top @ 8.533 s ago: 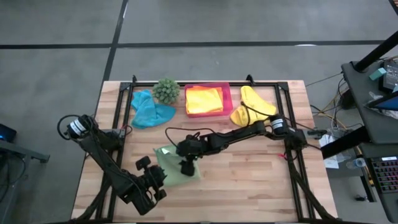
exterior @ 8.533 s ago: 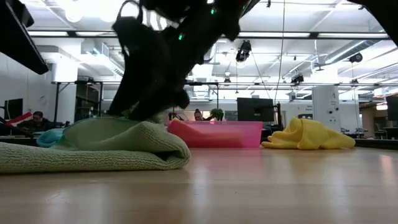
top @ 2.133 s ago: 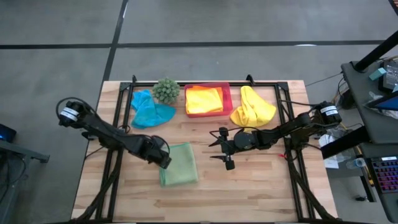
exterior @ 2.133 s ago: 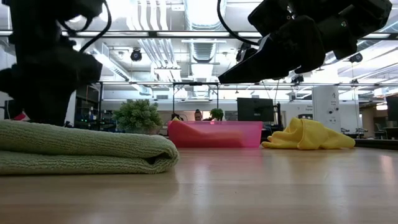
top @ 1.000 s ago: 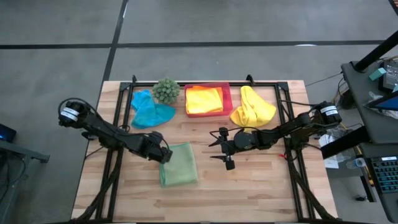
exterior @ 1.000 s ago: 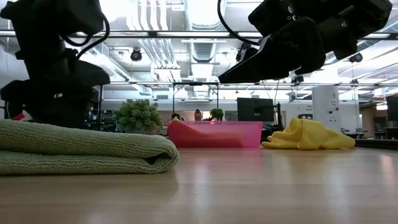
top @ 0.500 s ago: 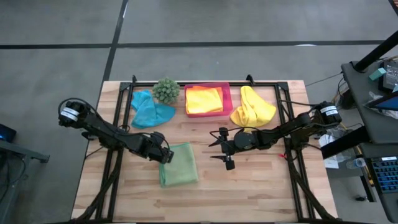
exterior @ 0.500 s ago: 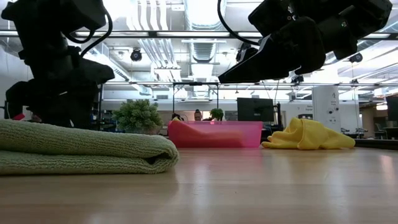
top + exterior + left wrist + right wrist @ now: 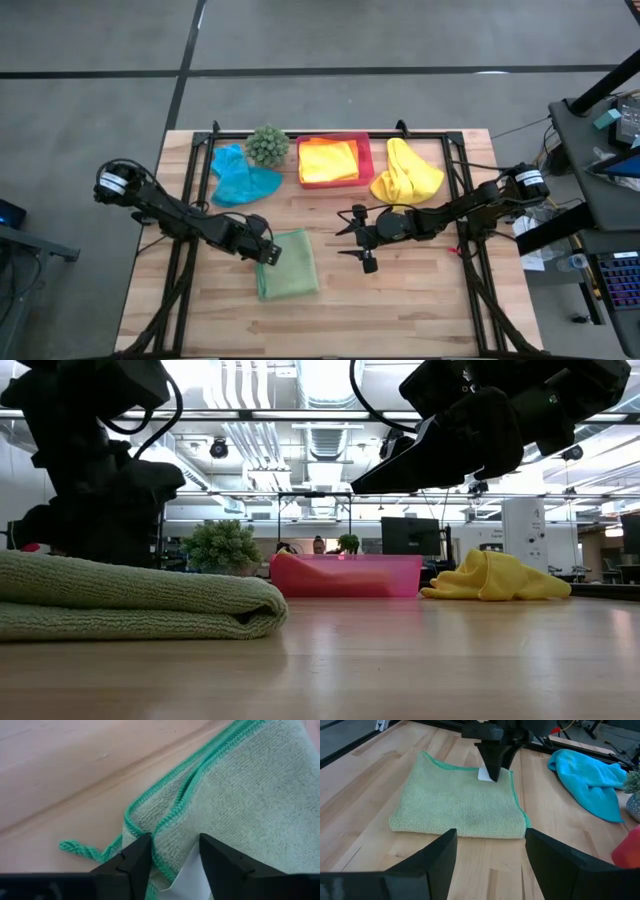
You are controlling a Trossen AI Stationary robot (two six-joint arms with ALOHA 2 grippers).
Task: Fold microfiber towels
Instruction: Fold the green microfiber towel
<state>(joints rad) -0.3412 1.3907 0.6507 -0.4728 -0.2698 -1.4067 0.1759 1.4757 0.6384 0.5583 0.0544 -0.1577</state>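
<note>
Wooden table (image 9: 400,300): towels (image 9: 288,264), tray (image 9: 366,160), plant (image 9: 267,145)

Folded light green towel (image 9: 288,265) flat mid-table — teal towel (image 9: 241,177), yellow towel (image 9: 405,172) crumpled, orange towel (image 9: 328,161) folded.

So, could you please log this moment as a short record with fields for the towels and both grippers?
green towel: folded, on the table's front middle
left gripper: open, at the green towel's corner by its white tag
right gripper: open, above bare table, right of the green towel
teal towel: unfolded, beside the plant
yellow towel: crumpled, right of the pink tray
folded towels: in the tray
</note>
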